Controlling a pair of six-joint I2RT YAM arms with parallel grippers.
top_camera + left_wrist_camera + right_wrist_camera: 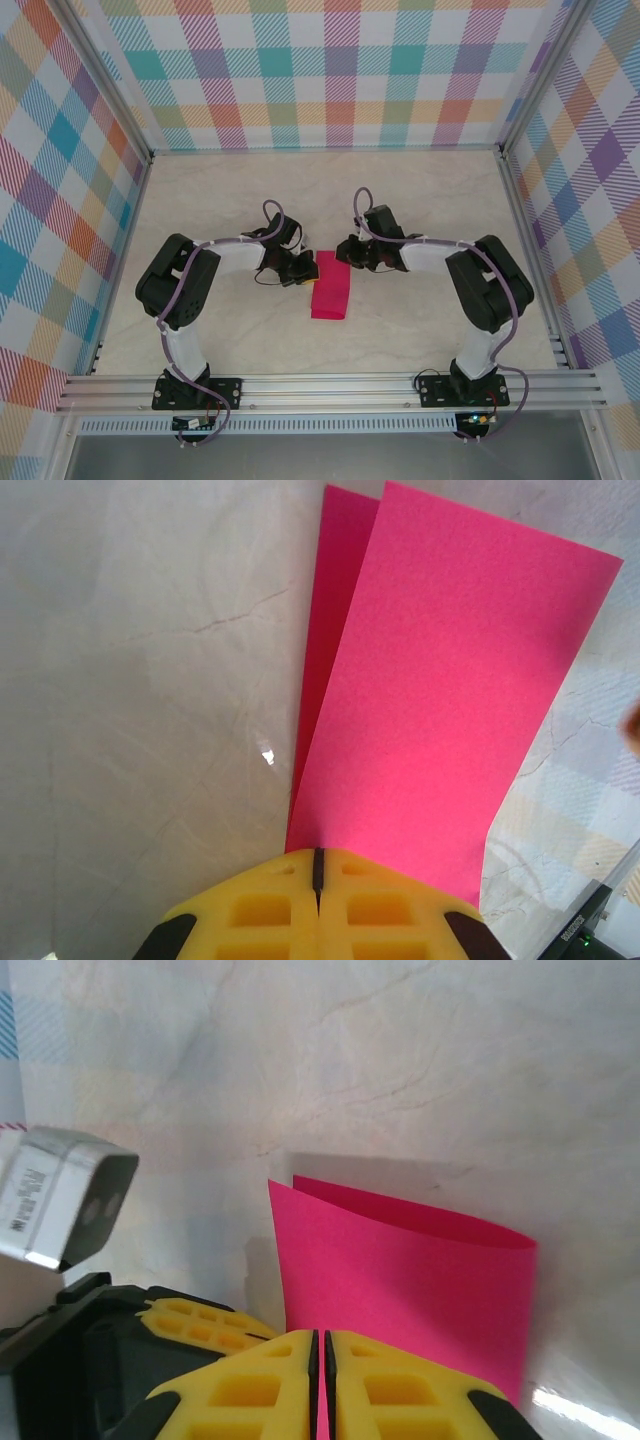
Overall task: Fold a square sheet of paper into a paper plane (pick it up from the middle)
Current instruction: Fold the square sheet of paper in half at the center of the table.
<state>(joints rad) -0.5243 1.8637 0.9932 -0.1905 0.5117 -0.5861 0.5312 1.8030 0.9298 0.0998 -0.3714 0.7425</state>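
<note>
The square sheet of paper is magenta-pink and folded in half into a narrow rectangle at the table's middle. In the left wrist view its two layers fan apart, the upper one lifted off the lower. My left gripper sits at the sheet's left edge. Its yellow jaws are shut, and the paper runs out from their tips. My right gripper is at the far right corner. It is slightly open with pink paper showing in the slit between the jaws. No paper plane shape shows.
The pale marbled table is walled by plaid panels, with an aluminium rail along the near edge. In the right wrist view the left gripper's fingers and its grey camera housing sit close on the left.
</note>
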